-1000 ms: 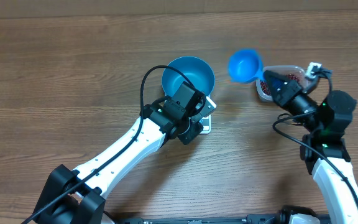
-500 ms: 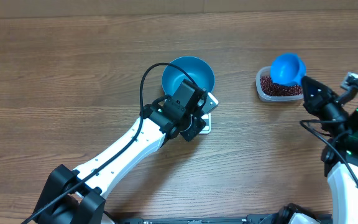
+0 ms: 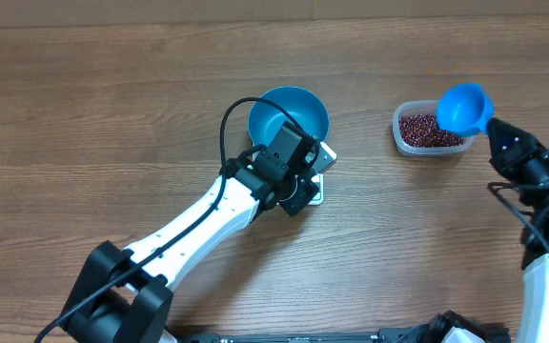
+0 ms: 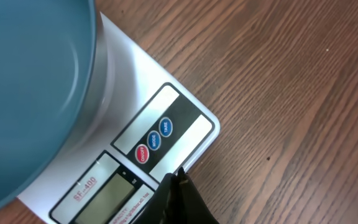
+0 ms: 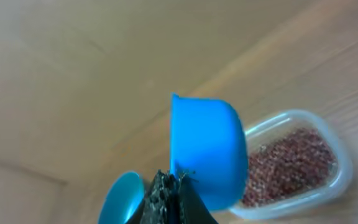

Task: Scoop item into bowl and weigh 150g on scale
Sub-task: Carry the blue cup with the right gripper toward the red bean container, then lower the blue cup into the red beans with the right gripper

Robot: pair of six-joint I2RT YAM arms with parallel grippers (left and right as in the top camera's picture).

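1. The blue bowl (image 3: 289, 116) stands on the white scale (image 4: 166, 124). Its rim overhangs most of the platform, so only the scale's button-and-display edge shows.
2. The left gripper (image 4: 178, 182) has its fingers pressed together with nothing between them. Its tip is at the scale's outer edge, just beside the display (whether it touches the casing I cannot tell).
3. The right gripper (image 3: 499, 133) is closed on the handle of a small blue scoop (image 3: 463, 108). It holds the scoop above the right end of a clear plastic tub (image 3: 400, 133).
4. The beans (image 3: 425, 129) lie in a loose layer in the tub. In the right wrist view the scoop is tilted on its side over the tub's near rim.
5. A strip of bare wooden table (image 3: 84, 114) separates the bowl from the tub, and they stand well apart.
6. A wide stretch of wood lies open left of the bowl and along the far edge of the table.
7. The left arm runs diagonally across the near left of the table. The right arm stands at the right edge of the overhead view, partly cut off.
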